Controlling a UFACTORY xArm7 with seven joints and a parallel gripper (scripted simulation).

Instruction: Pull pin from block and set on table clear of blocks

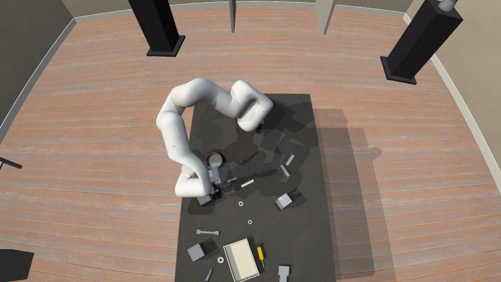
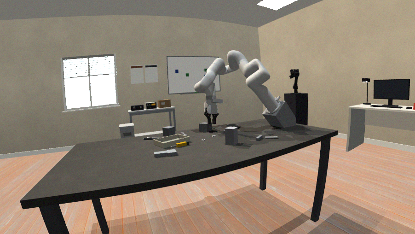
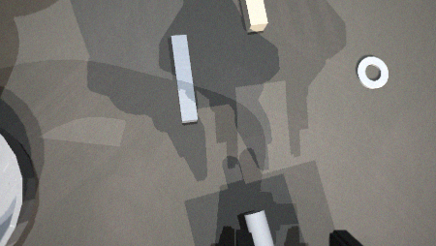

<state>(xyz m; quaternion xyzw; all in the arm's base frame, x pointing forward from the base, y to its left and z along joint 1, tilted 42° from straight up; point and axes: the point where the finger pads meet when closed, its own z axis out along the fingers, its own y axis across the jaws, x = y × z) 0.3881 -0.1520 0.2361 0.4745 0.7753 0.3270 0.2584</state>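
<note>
The pin (image 3: 259,228) is a white round rod at the lower edge of the wrist view, lying level. It sticks out sideways from a grey block (image 1: 205,199), which also shows in the exterior view (image 2: 205,126). My gripper (image 3: 287,239) hangs just above the block, its dark fingertips on either side of the pin and apart from it; the pin is nearer the left finger. The gripper is partly open and holds nothing. It points straight down in the top and exterior views (image 1: 215,190) (image 2: 211,119). The hole is hidden.
A grey bar (image 3: 184,77), a cream bar (image 3: 255,15) and a white washer (image 3: 372,72) lie just beyond the pin. A round bowl (image 1: 214,160) stands close behind. Two more blocks (image 1: 284,201) (image 1: 196,251), a tray (image 1: 241,258), bolts and washers lie farther off.
</note>
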